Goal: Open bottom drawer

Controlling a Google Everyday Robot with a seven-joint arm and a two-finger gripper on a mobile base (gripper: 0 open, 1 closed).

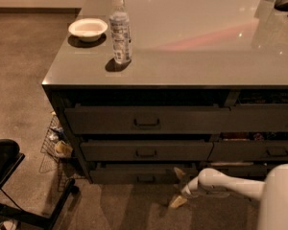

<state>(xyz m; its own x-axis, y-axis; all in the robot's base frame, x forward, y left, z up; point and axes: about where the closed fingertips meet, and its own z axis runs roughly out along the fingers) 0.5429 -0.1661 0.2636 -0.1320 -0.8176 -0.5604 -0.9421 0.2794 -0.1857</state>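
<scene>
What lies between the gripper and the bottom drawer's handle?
Nothing: in the camera view the stretch is bare, the gripper hanging right of the bottom drawer's handle.

A glossy grey countertop [192, 56] mirrors the room light above matt dark-grey drawer fronts [105, 121], and the slim bottom drawer [120, 174] is equally dull. On the countertop stand a clear plastic bottle [120, 32] and a smooth white bowl [88, 28]. Below the countertop, just beside the bottom drawer, the gripper [180, 188] spreads matt tan fingers from a smooth, shiny white arm [225, 183]. Left of the countertop, a metal wire basket [52, 140] sits on a speckled, rough-looking floor [19, 80].
</scene>
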